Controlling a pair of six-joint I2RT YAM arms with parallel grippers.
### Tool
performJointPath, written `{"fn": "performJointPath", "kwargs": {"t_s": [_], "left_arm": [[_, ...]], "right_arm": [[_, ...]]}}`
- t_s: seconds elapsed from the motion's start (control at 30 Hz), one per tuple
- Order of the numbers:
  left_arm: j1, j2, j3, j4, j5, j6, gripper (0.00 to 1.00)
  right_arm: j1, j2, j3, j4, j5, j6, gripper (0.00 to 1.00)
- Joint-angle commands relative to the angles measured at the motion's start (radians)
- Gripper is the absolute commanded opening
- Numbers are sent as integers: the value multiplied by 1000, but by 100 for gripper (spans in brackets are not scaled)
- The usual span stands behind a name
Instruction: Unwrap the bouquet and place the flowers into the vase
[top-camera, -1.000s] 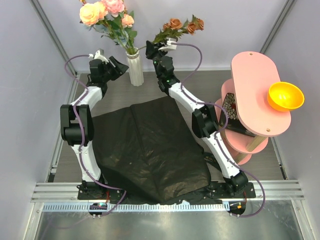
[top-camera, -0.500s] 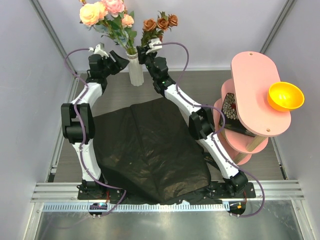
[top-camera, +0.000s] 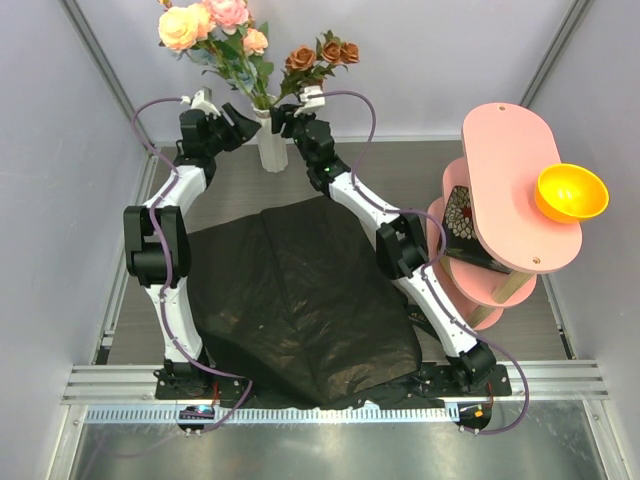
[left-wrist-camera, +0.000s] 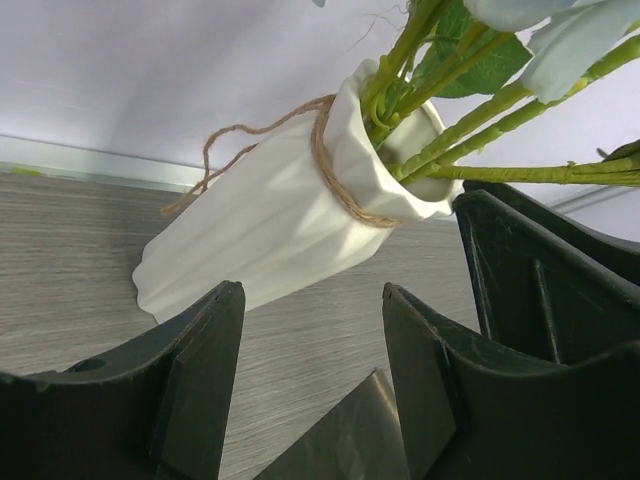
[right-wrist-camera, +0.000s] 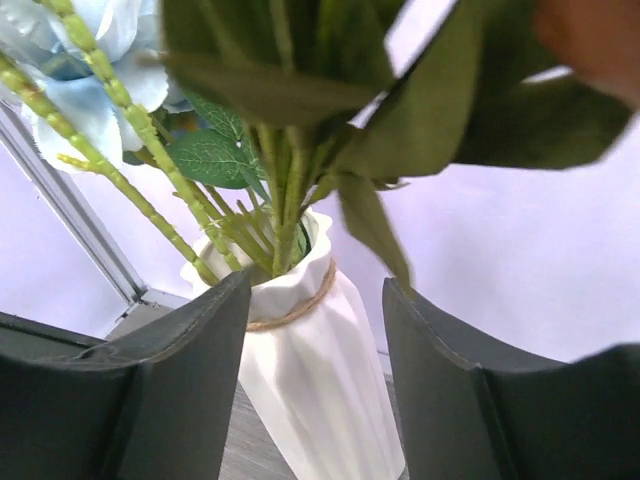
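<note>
right end effector (top-camera: 284, 113) released, jaws apart, just right of the vase (top-camera: 270, 142) rim, far across the bench (top-camera: 400, 172); rust flowers (top-camera: 322, 54) stand inside, stems leaning right. left end effector (top-camera: 240, 122) unclenched, flanking opposite.

The top external view looks steeply down from above and behind the near edge, taking in the whole grey wood-grain table (top-camera: 400, 170) out to the far wall. The left wrist camera sits close to the ribbed white vase with a twine band (left-wrist-camera: 270, 220), facing it from the left, while the right wrist camera looks up at it from close on the right. All three views share that vase and its green stems (right-wrist-camera: 280, 200).
</note>
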Motion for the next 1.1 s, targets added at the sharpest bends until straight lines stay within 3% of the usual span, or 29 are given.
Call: {"fn": "performJointPath", "kwargs": {"t_s": [0.0,0.23,0.6,0.8,0.9,1.03,1.07], "left_arm": [[-3,-62,-14,7,-4,17,61],[-5,-133,-54,-20,-7,17,64],[-3,-245,-103,-120,2,-40,71],[-3,-393,-247,-54,62,-208,80],[-5,-470,-331,-34,105,-236,81],[-23,-663,-443,-77,192,-215,83],[-26,-703,-458,-118,203,-204,84]], "right_arm": [[0,-158,-39,-64,-1,81,66],[5,-305,-165,-206,-27,131,84],[5,-469,-314,-417,-50,151,89],[25,-731,-654,-407,-23,171,92],[56,-878,-806,-488,3,171,92],[146,-1104,-990,-708,127,176,92],[215,-1152,-1027,-733,217,159,93]]}}
